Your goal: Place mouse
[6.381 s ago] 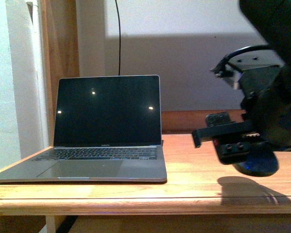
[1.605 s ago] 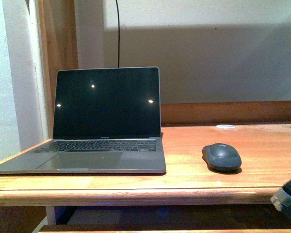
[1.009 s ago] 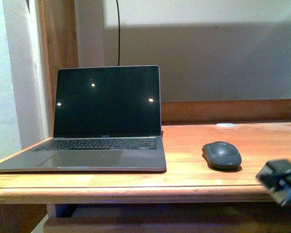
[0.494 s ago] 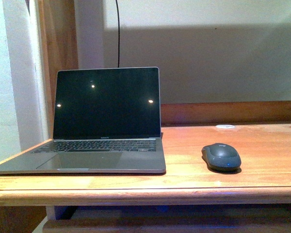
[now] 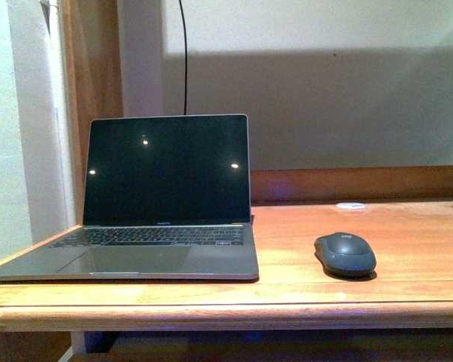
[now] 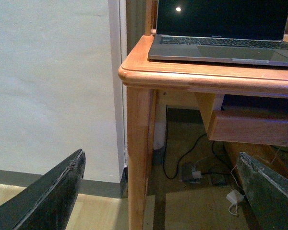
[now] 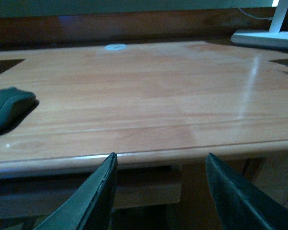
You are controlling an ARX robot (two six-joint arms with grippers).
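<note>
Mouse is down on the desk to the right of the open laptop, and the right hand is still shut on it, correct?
Not quite. The mouse does sit on the desk right of the open laptop, but the right hand is open and clear of it, as the right wrist view shows.

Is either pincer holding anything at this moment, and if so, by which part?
Nothing is held. Both the left pincer and right pincer are open and empty; the mouse sits free on the desk.
</note>
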